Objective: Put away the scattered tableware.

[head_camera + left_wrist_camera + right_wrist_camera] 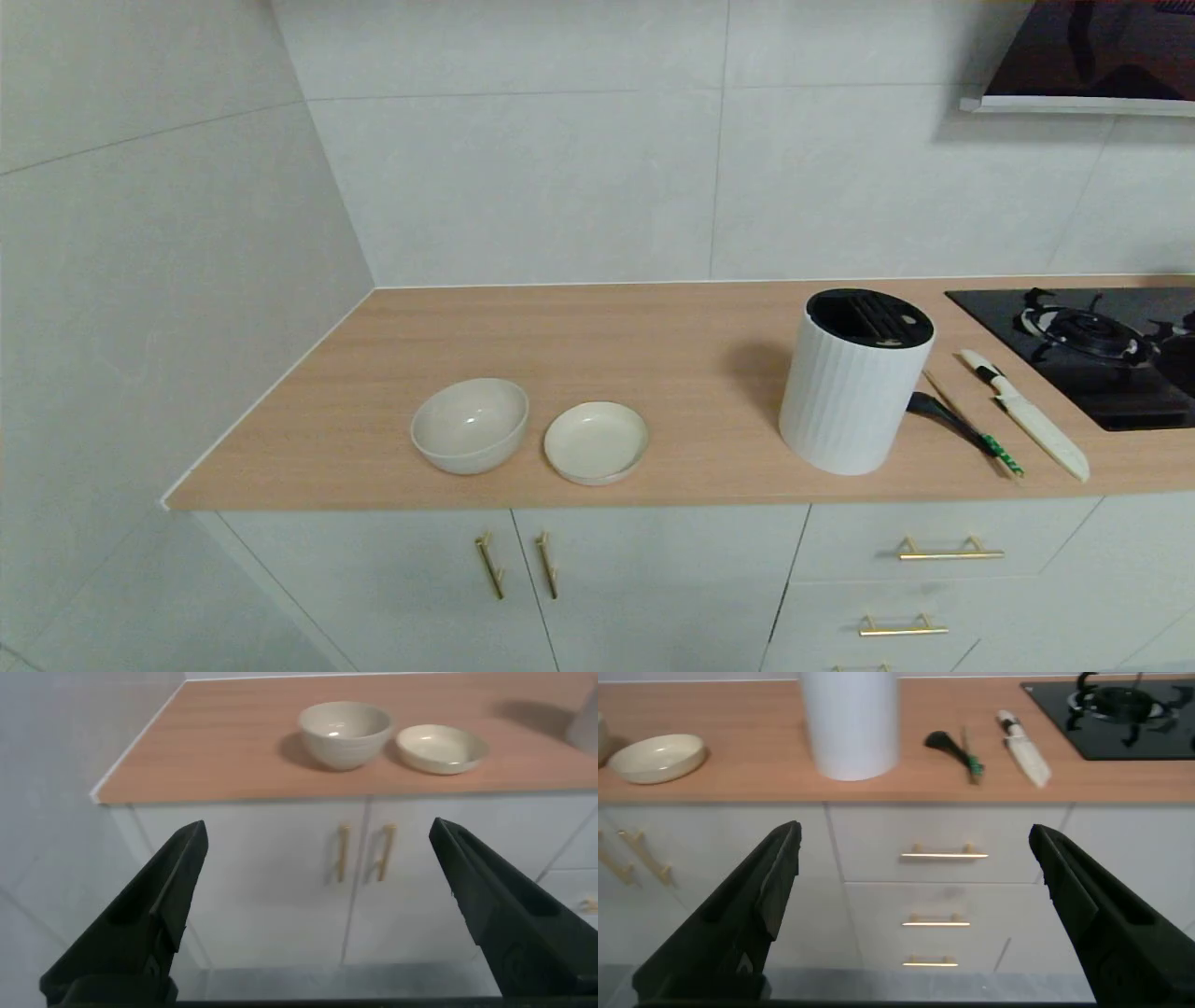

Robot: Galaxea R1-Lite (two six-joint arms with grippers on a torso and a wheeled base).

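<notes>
Left gripper [318, 833] fingers [159, 915] are spread wide, gripping nothing. The bowl [344, 733] and dish [439, 747] sit well ahead on the counter [607, 336], dish at the bowl's 3 o'clock. Right gripper [915, 833] is likewise spread and empty. The holder [850, 719], spoon [941, 741], chopsticks [969, 758] and knife [1022, 751] lie well ahead, knife at the holder's 3 o'clock.

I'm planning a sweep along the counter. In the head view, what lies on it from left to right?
bowl → shallow dish → white ribbed holder → black spoon → knife

No readable text, label, number or sign on the bowl [470, 425], the plate [596, 441] or the white holder [854, 392].
</notes>
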